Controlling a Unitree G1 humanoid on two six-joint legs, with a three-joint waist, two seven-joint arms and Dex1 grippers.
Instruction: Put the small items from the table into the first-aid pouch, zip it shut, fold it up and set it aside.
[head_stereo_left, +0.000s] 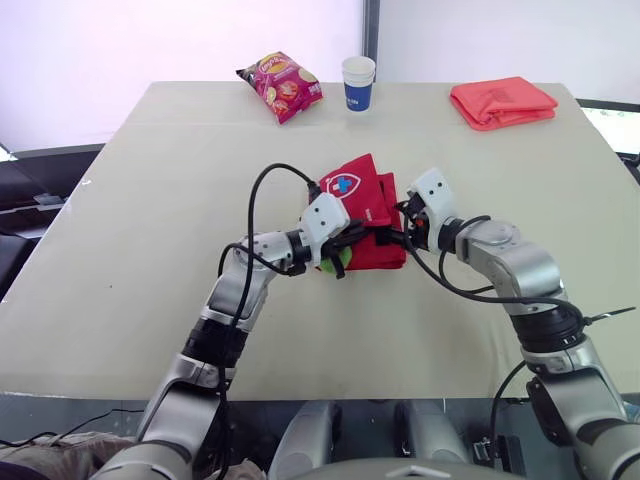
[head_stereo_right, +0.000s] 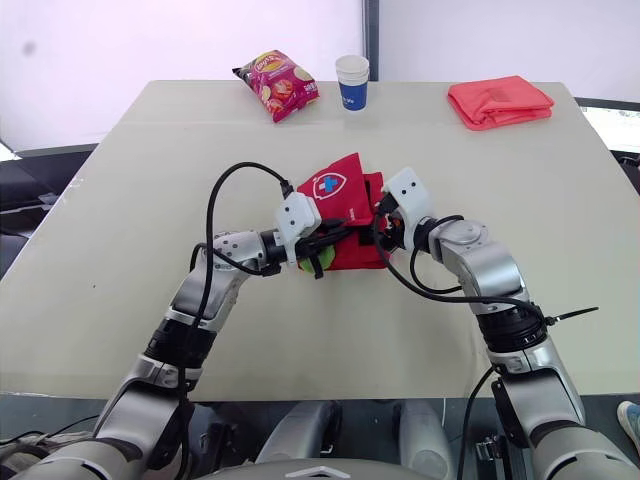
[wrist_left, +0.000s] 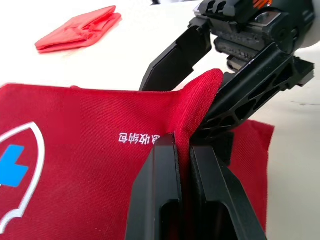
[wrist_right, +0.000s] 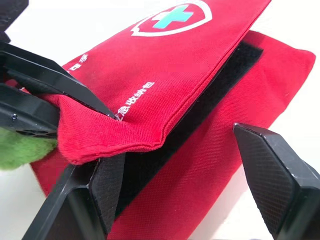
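Observation:
The red first-aid pouch (head_stereo_left: 366, 205) with a white shield and blue cross lies at the table's middle, its top flap lifted off the lower part. My left gripper (head_stereo_left: 356, 240) is shut on the flap's near corner (wrist_left: 200, 97). My right gripper (head_stereo_left: 401, 228) is open at the pouch's right side. One of its fingers (wrist_right: 95, 195) lies under the raised flap beside the black velcro strip (wrist_right: 210, 95); the other finger (wrist_right: 277, 175) stands apart over the lower red panel. A green soft item (head_stereo_left: 335, 262) shows at the pouch's near left edge, partly hidden by my left gripper.
At the table's far edge lie a chips bag (head_stereo_left: 282, 86), a white-and-blue paper cup (head_stereo_left: 358, 82) and a folded red cloth (head_stereo_left: 503, 102). The beige table (head_stereo_left: 150, 200) spreads wide on the left.

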